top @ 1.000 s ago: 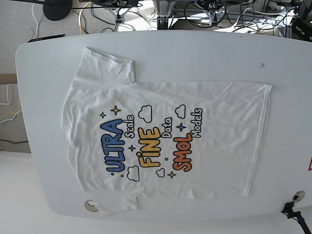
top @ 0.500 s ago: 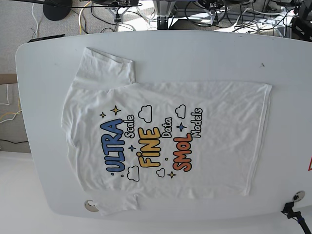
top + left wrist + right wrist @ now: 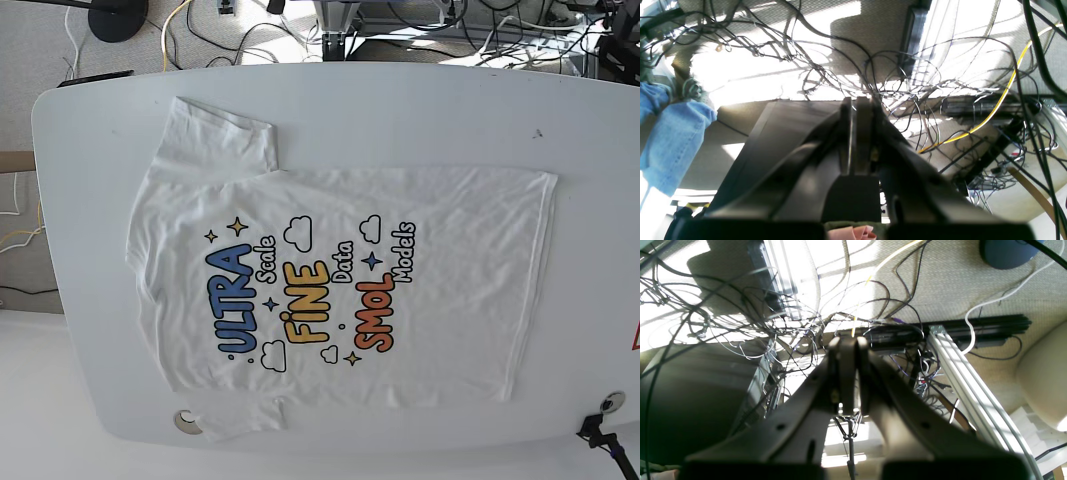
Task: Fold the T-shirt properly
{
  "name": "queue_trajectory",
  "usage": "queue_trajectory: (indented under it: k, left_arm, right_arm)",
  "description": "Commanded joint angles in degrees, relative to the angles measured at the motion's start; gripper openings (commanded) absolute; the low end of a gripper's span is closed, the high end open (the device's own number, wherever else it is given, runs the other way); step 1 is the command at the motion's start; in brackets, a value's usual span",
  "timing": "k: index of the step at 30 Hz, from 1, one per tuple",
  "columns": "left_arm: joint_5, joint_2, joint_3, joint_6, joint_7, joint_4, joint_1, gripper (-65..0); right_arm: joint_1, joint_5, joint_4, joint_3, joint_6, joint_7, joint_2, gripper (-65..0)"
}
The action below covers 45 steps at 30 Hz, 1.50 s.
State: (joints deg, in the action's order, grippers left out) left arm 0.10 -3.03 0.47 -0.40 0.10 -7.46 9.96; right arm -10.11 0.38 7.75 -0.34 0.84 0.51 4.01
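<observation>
The white T-shirt point(image 3: 330, 280) lies spread flat and print side up on the white table point(image 3: 450, 110). Its collar end is toward the left and its hem toward the right. One sleeve points to the table's far edge and the other hangs at the near edge. Neither arm shows in the base view. My left gripper point(image 3: 857, 110) is shut and empty, hanging over the floor with its cables. My right gripper point(image 3: 847, 346) is also shut and empty over the floor. The shirt does not show in either wrist view.
A round metal fitting point(image 3: 184, 421) sits at the table's near edge by the lower sleeve. A black clamp point(image 3: 600, 430) is at the near right corner. Tangled cables point(image 3: 940, 83) and black rails point(image 3: 973, 326) cover the floor beyond the table. Blue denim point(image 3: 670, 133) shows at the left.
The dark arm parts along the top edge of the base view have drawn back out of sight. The T-shirt has not moved.
</observation>
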Motion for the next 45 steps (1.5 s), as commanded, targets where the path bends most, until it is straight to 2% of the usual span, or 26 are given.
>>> queue_trajectory:
  k: [1, 7, 8, 26, 29, 32, 37, 42, 45]
  left_arm:
    - [-0.1, -0.1, -0.1, 0.0, 0.0, -0.9, 1.1, -64.6]
    - [-0.2, -0.2, 0.1, 0.0, -2.0, -1.8, 2.5, -65.0]
    - [0.4, 0.2, -0.3, -0.5, -2.1, -1.8, 1.8, -64.7]
    - [0.4, -0.1, -0.3, -0.6, -2.2, -2.7, 3.8, -64.7]
    - [0.4, -0.1, -0.3, -0.6, -2.2, -7.0, 6.6, -65.0]
    - [0.4, -0.2, -0.3, -0.6, -2.1, -12.0, 9.6, -65.0]
    - [0.4, -0.2, -0.3, -0.6, -2.2, -19.0, 15.0, -65.0]
    - [0.4, -1.1, -0.3, -0.6, -2.1, -32.4, 23.1, -64.6]
    - [0.3, -1.4, -0.3, -0.6, -2.1, -38.8, 27.5, -58.1]
  right_arm:
    - [-0.3, -0.2, 0.4, 0.1, 0.6, 0.4, 0.4, -64.1]
    - [-0.8, -0.3, 0.1, 0.5, 0.6, 1.7, 2.5, -64.2]
    - [0.3, -0.4, 0.9, -0.1, 1.0, 2.3, 0.8, -63.9]
    - [0.1, -0.2, 1.0, -0.1, 1.0, 2.6, 0.8, -64.0]
    - [-1.2, -0.2, 1.2, -0.1, 1.0, 6.6, 1.0, -64.1]
    - [-4.8, -0.3, 6.6, -0.1, 1.0, 7.5, 1.0, -64.1]
    - [-15.3, -0.4, 23.2, -0.1, 1.0, 7.5, 1.0, -63.9]
    - [-23.7, -0.5, 35.8, -0.1, 0.6, 7.5, 1.0, -63.7]
    - [-28.3, -0.3, 43.6, -0.1, 0.6, 7.5, 1.1, -63.6]
